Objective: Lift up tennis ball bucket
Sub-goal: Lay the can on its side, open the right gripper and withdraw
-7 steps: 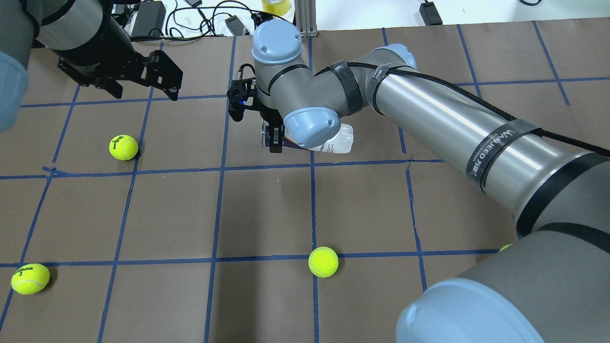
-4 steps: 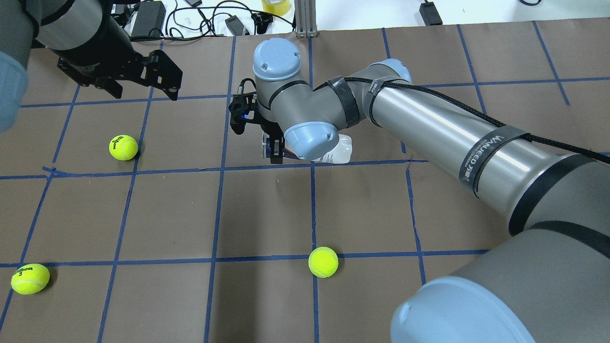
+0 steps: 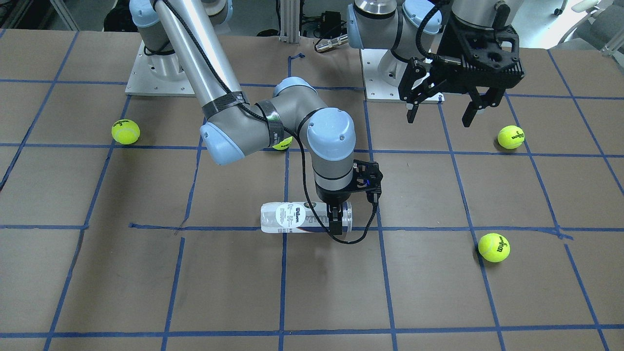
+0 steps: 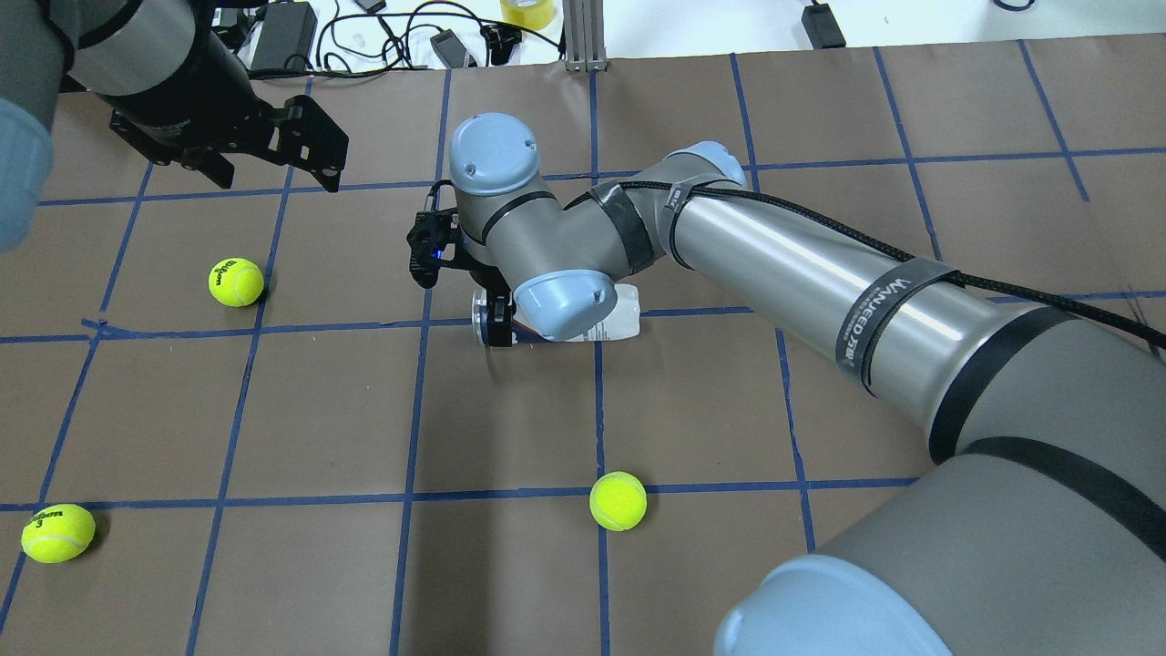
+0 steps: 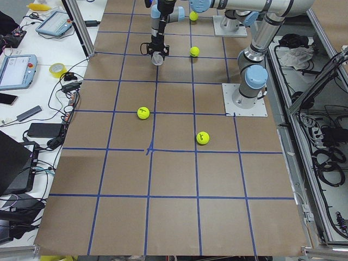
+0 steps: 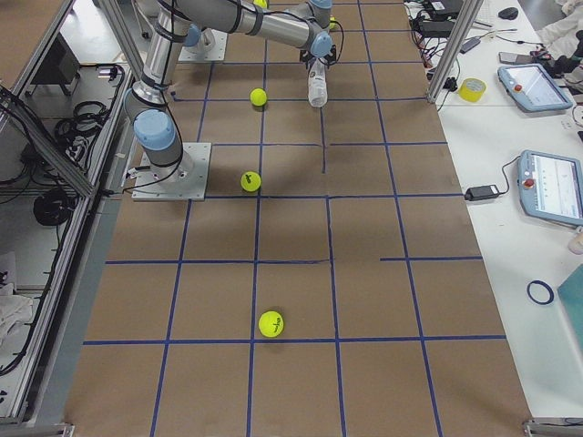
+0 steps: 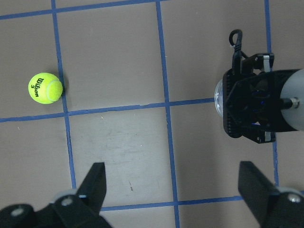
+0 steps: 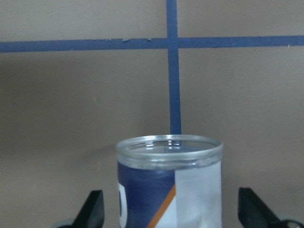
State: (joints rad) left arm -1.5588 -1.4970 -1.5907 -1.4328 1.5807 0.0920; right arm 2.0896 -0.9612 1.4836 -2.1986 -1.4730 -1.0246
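Note:
The tennis ball bucket [image 3: 295,218] is a clear can with a white and navy Wilson label, lying level. My right gripper [image 3: 335,218] is opening around it near its open end. A faint shadow lies on the paper under it. In the overhead view the wrist hides most of the bucket [image 4: 612,322], and the right gripper [image 4: 499,321] shows at its left end. The right wrist view shows the bucket's open rim [image 8: 169,151] between the fingers [image 8: 93,209]. My left gripper [image 3: 438,119] hangs open and empty, well apart from it.
Tennis balls lie on the brown gridded paper: one at left [image 4: 236,281], one at the near left [image 4: 57,532], one at the near middle [image 4: 618,500]. A further ball [image 3: 126,131] lies near the right arm's base. Cables and a tape roll [image 4: 528,11] lie beyond the far edge.
My right arm has carried the bucket toward the robot and to the overhead view's left, onto the blue tape line. The left arm and the balls have not moved.

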